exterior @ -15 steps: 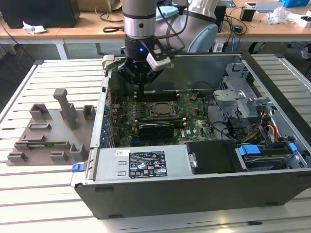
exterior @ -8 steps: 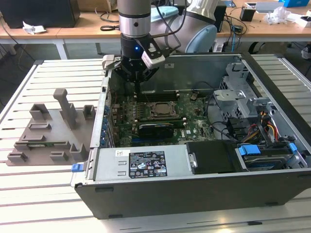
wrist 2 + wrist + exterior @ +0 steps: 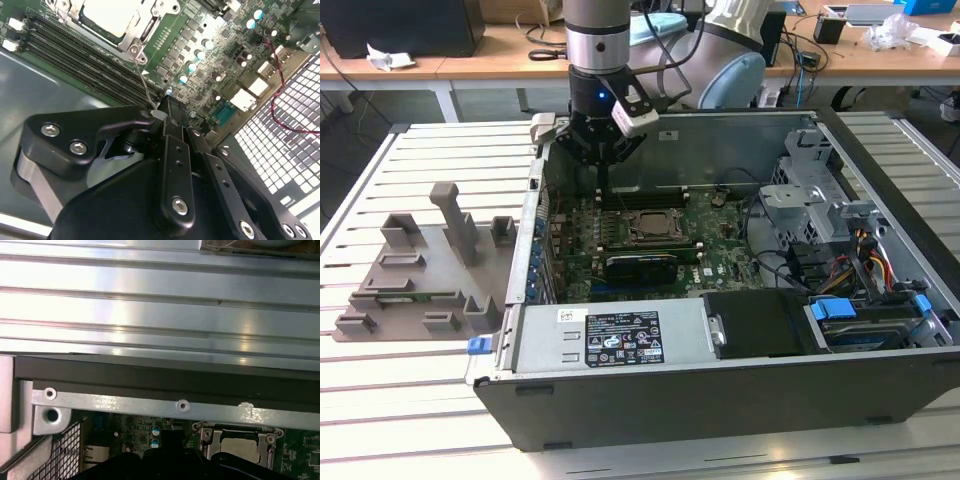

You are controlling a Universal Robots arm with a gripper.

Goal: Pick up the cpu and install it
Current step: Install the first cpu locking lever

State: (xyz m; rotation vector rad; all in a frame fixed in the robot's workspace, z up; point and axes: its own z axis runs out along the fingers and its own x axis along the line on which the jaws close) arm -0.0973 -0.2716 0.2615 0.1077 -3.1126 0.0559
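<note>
I am hovering the gripper point(image 3: 604, 186), fingers pressed together and holding nothing, above the board point(image 3: 720, 250). The cpu point(image 3: 107, 17) is sitting in its socket point(image 3: 650, 226): light, stiff, fragile, best gripped by opposite edges.

A slatted metal table point(image 3: 400, 390) carries the open computer case point(image 3: 720, 400) and a grey fixture tray point(image 3: 425, 270) beside it.
</note>
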